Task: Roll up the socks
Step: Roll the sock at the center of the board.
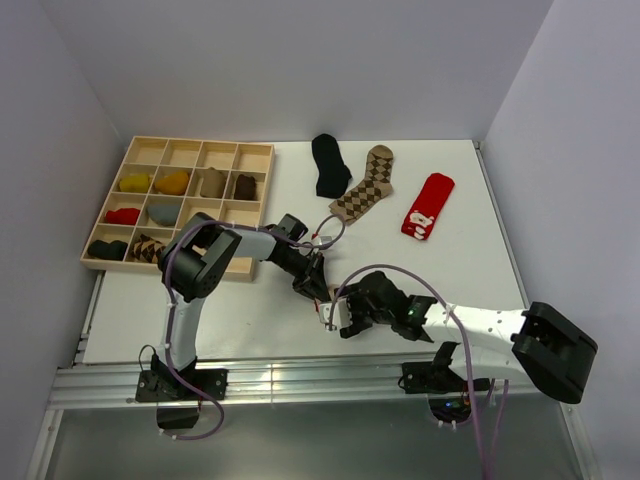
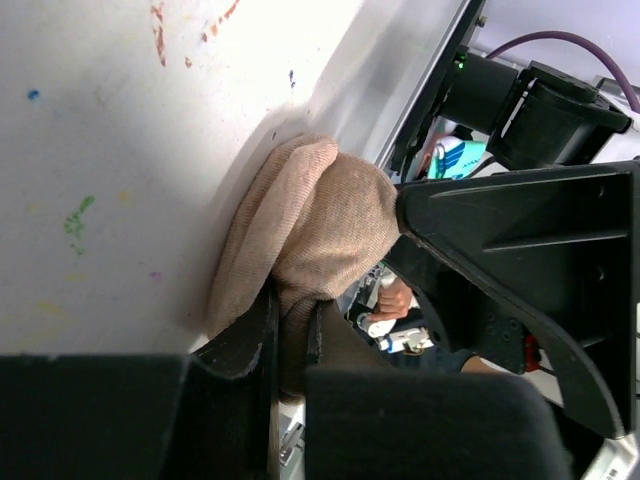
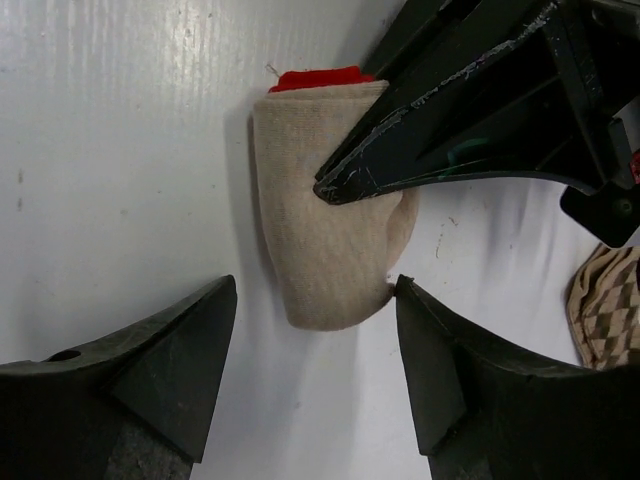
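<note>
A tan sock (image 3: 325, 230) lies bunched into a short roll on the white table, with a bit of red (image 3: 315, 78) at its far end. My left gripper (image 2: 293, 320) is shut on a fold of this tan sock (image 2: 310, 215); one of its fingers (image 3: 450, 130) crosses the sock in the right wrist view. My right gripper (image 3: 312, 300) is open, its jaws either side of the sock's near end. In the top view the left gripper (image 1: 318, 285) and right gripper (image 1: 332, 318) meet near the table's front, hiding the sock.
A black sock (image 1: 328, 163), a brown argyle sock (image 1: 366, 183) and a red sock with a white figure (image 1: 428, 206) lie flat at the back. The wooden grid tray (image 1: 200, 142) at the left holds several rolled socks. The table's front edge is a little way in front of the grippers.
</note>
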`<state>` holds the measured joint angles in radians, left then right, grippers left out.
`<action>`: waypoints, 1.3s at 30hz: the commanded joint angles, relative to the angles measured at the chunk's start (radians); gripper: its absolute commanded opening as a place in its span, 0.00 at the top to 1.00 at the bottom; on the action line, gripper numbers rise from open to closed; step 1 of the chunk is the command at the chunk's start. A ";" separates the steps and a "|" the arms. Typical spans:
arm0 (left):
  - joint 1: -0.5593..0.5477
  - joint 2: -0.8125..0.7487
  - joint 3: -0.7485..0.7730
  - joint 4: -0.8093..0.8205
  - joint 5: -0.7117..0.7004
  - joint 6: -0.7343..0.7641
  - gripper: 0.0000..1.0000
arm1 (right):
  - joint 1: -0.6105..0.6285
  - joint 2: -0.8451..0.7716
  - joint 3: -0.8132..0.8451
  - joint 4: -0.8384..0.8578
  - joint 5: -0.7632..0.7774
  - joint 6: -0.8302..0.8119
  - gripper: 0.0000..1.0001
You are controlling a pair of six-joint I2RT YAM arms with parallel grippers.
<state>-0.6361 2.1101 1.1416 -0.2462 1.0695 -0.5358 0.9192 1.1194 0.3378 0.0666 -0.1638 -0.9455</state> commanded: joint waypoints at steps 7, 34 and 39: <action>0.001 0.062 0.004 -0.065 -0.074 0.046 1.00 | 0.064 0.111 -0.033 0.197 0.142 -0.065 0.37; 0.036 -0.723 -0.520 0.464 -0.816 -0.259 0.59 | -0.164 0.307 0.389 -0.626 -0.206 -0.098 0.79; -0.062 -0.991 -0.680 0.538 -1.122 -0.167 0.58 | -0.215 0.437 0.492 -0.756 -0.262 -0.124 0.78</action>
<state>-0.6407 1.2289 0.5327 0.2012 0.2153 -0.7692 0.7311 1.4803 0.7883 -0.5018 -0.3866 -1.0393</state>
